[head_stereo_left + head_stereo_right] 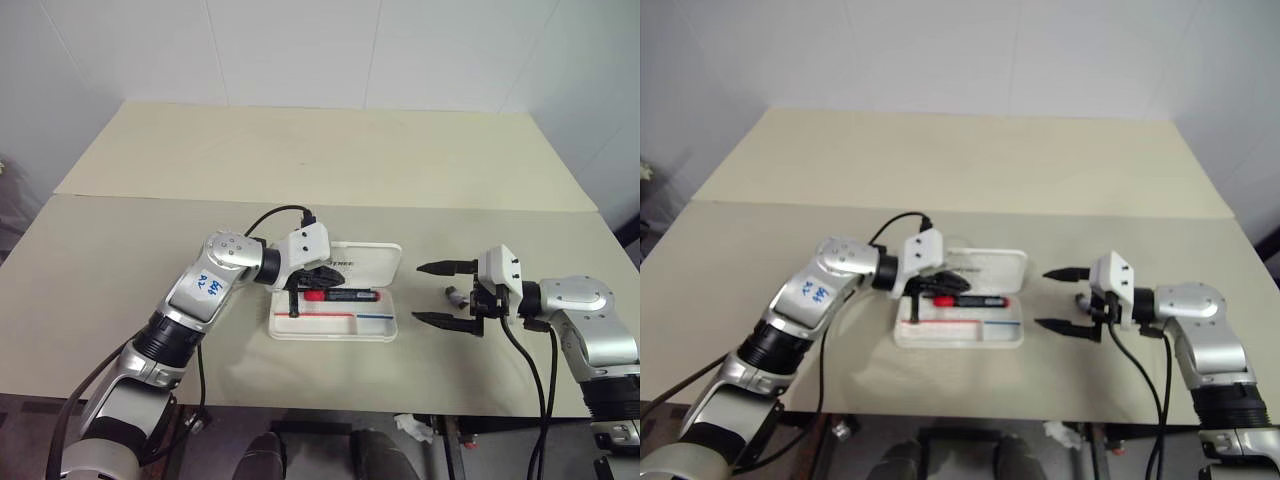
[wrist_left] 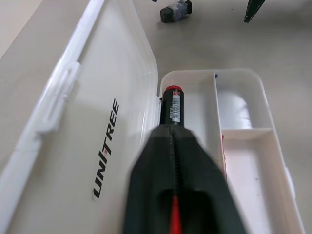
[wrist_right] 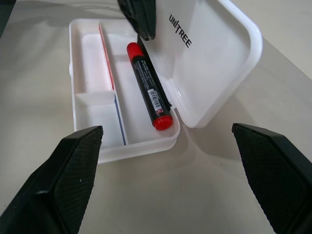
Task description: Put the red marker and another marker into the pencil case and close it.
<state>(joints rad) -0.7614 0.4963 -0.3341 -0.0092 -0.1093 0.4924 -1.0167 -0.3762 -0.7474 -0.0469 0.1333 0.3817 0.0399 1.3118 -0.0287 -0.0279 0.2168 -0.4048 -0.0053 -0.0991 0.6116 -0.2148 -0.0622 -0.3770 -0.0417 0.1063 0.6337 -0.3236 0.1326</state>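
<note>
The white pencil case (image 1: 335, 333) lies open on the table, its lid (image 2: 97, 122) tilted up at a slant. Inside it, in the long compartment beside the hinge, the red marker (image 3: 147, 85) lies flat. My left gripper (image 1: 318, 285) is shut, with its fingertips (image 3: 139, 19) right over the marker's cap end and nothing clamped between them. To the right of the case my right gripper (image 1: 418, 293) stands wide open and empty, pointing at the case. Another marker, a black one, lies in the case beside the red one.
A small grey-black piece (image 1: 457, 296) lies on the table behind the right gripper's fingers. The beige table (image 1: 330, 160) stretches far back behind the case. Its front edge runs close under both arms.
</note>
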